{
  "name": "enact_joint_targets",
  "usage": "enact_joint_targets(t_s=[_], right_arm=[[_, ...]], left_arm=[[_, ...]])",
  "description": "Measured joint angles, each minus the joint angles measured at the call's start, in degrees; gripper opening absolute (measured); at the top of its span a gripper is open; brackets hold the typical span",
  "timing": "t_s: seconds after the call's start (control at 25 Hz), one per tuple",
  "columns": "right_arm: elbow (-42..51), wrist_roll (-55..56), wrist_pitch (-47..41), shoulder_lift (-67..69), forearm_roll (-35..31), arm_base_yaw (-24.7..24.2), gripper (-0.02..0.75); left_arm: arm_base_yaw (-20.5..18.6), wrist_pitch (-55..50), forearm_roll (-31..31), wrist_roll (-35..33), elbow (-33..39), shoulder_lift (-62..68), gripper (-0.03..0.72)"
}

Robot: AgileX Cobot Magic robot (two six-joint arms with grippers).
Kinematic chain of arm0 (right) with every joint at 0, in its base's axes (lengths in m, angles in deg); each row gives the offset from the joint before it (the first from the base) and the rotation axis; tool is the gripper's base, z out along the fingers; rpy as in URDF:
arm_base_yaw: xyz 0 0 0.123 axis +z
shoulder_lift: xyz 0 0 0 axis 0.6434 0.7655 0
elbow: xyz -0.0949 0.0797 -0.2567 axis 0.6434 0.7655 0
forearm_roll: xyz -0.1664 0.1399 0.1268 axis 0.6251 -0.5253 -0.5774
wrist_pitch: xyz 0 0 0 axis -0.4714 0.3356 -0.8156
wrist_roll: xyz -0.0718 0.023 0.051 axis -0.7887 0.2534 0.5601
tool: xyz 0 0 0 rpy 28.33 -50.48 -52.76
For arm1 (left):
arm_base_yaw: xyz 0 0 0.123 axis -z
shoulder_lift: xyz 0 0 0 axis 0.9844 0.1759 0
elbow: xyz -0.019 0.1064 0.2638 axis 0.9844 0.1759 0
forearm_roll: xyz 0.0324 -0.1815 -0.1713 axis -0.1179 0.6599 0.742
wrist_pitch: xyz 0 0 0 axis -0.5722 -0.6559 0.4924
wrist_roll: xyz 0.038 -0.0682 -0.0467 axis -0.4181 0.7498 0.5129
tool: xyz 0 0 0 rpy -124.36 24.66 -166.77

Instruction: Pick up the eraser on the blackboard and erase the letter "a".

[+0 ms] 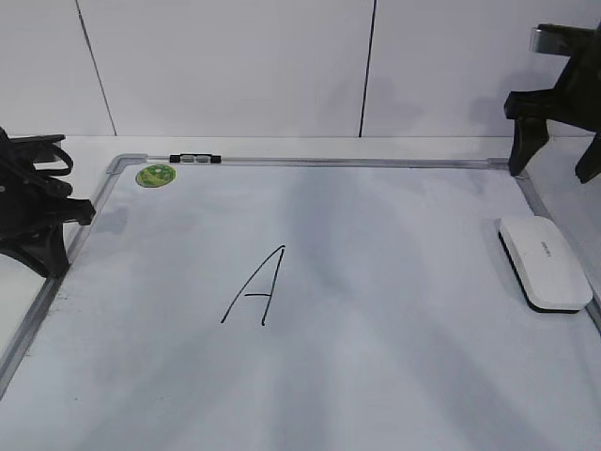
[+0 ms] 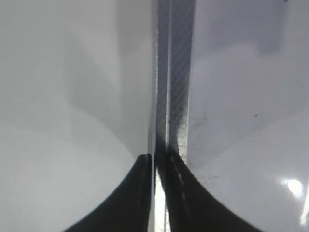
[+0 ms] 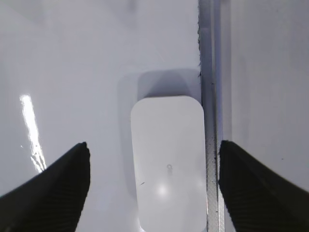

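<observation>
White blackboard (image 1: 376, 310), right claw (image 3: 153, 183) spread wide above eraser (image 3: 169, 164) (touching nothing), left claw (image 2: 155, 159) clenched empty.

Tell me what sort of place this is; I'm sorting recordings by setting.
Probably a lab test bench, not a classroom: a whiteboard lies flat like a tabletop, plain white wall panels stand behind it, and two black robot arms flank it, the right pincer open above an eraser.

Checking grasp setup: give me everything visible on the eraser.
The eraser is a white, glossy, plastic-looking rounded rectangle with a dark underside layer and a small grey mark on top. It lies flat on the blackboard, alongside its right frame edge. The open right gripper hovers above, not touching it.
</observation>
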Motion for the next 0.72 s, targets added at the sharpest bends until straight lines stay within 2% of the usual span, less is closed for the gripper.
enact_joint_targets(t_s=[0.24, 0.48, 0.72], right_arm=[[0.0, 0.0, -0.05, -1.65, -0.08, 0.0, 0.653], [0.0, 0.14, -0.17, -4.03, -2.15, 0.0, 0.641], [0.0, -0.81, -0.4, -10.97, -6.54, 0.0, 0.631]], left_arm=[[0.0, -1.5, -1.46, 0.0, -2.6, 0.09, 0.298], [0.0, -6.21, -1.54, 0.0, -4.54, -2.37, 0.328], [0.0, -8.73, -1.54, 0.0, -4.55, -14.62, 0.33]])
